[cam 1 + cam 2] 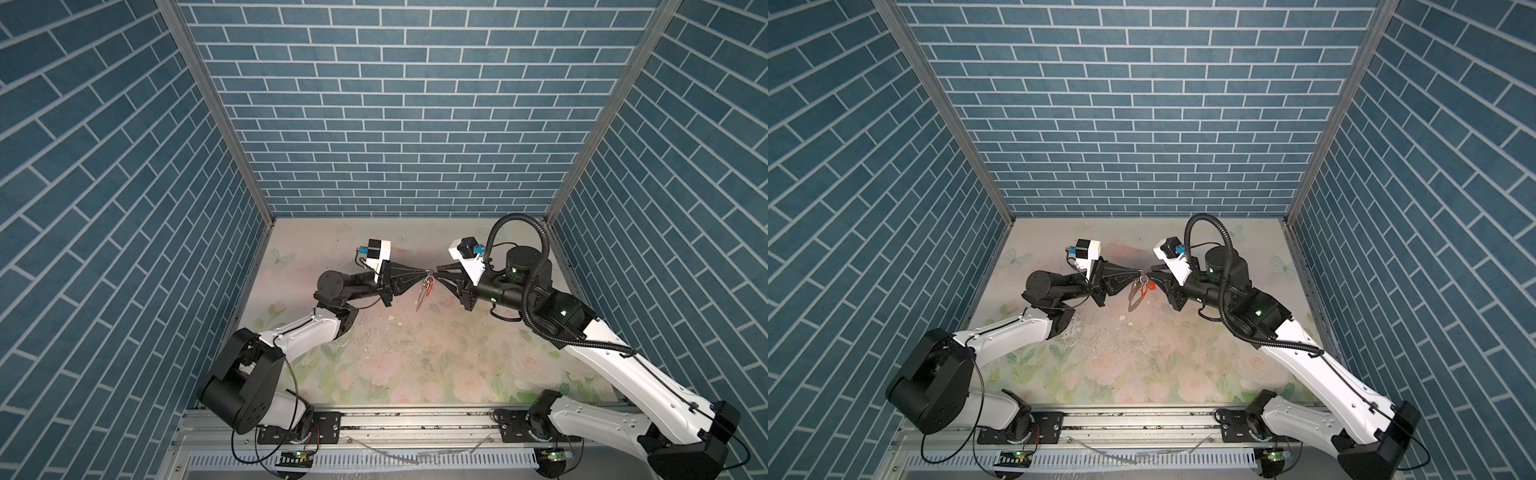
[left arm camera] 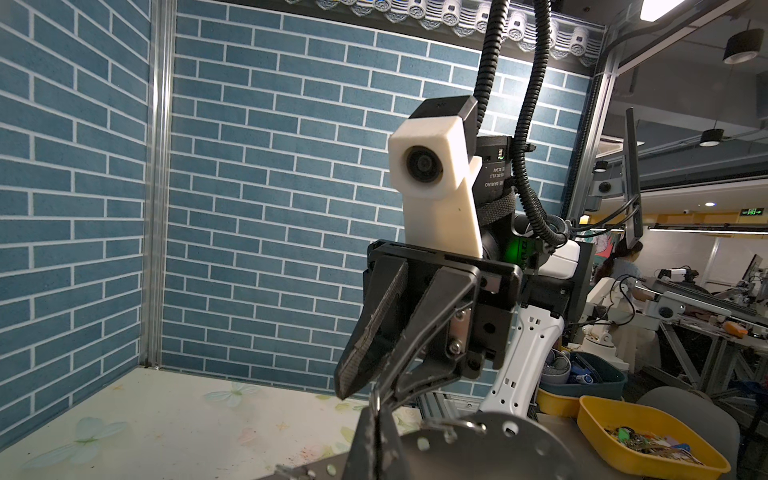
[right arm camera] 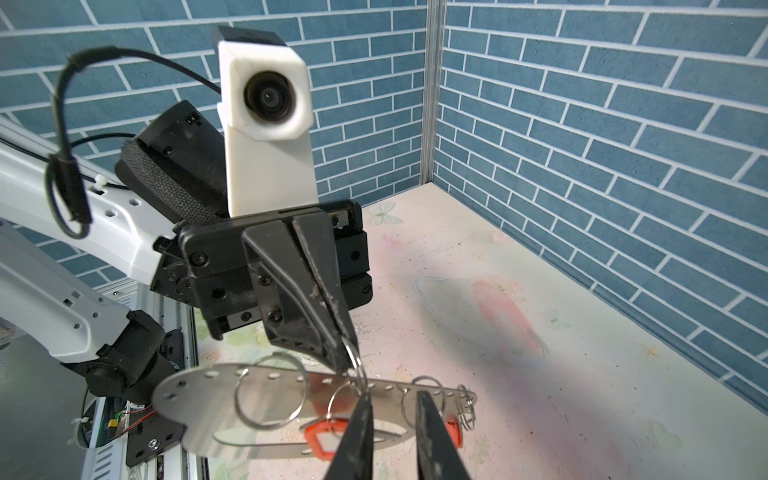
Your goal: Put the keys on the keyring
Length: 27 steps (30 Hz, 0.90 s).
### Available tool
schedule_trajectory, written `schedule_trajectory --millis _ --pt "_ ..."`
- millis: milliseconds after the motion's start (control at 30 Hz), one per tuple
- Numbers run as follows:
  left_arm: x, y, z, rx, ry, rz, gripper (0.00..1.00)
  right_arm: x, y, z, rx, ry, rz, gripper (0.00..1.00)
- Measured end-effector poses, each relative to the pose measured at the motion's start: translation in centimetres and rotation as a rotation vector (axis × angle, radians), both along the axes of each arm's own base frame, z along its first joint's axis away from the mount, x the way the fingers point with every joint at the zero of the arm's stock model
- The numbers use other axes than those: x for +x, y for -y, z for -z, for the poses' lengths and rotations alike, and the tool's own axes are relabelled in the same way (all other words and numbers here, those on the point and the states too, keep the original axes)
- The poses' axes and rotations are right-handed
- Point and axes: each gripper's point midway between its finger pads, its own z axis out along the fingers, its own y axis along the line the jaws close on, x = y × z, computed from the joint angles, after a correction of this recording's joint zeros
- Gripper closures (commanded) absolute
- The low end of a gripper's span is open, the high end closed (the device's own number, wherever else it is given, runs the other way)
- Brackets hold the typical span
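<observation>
Your two arms met tip to tip in mid-air above the flowered counter [image 1: 415, 365], towards its far side in both top views.

Your left claw [image 3: 344, 359] was pressed together, pinching one of the small wire rings on the edge of the keyring [image 3: 208, 399]. The keyring was off the counter. In the right wrist view it showed as a flat oval plate with a row of holes and several wire rings along one edge. In a top view it hung down from the left claw [image 1: 427, 272] as a thin dark loop [image 1: 420, 298].

Your right claw [image 3: 392, 397] was slightly spread, with a clear gap between its two fingers. It sat just beside the ringed edge of the keyring, one finger on each side of a small ring. I couldn't see it clamping anything. The left wrist view showed the same parted fingers [image 2: 353, 361].

The keys [image 3: 320, 436] were up at the keyring too, not on the counter. Two red tags dangled just under the ringed edge, one partly hidden behind a finger of your right claw. They looked hooked to the rings, though I couldn't make out the metal blades. In a top view the tags showed as a red spot [image 1: 1144, 289] right below the two claw tips.
</observation>
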Motion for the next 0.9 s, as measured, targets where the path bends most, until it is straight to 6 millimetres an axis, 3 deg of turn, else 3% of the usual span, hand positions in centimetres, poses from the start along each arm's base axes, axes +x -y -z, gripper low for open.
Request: schedule_trajectory --millis 200,900 --pt "0.0 0.0 0.0 0.000 0.000 -0.001 1.00 -0.8 0.2 -0.8 0.023 0.013 -0.027 0.79" --pt "-1.2 -0.7 -1.5 -0.016 0.030 0.018 1.00 -1.2 -1.2 -1.0 0.052 0.010 -0.113 0.82"
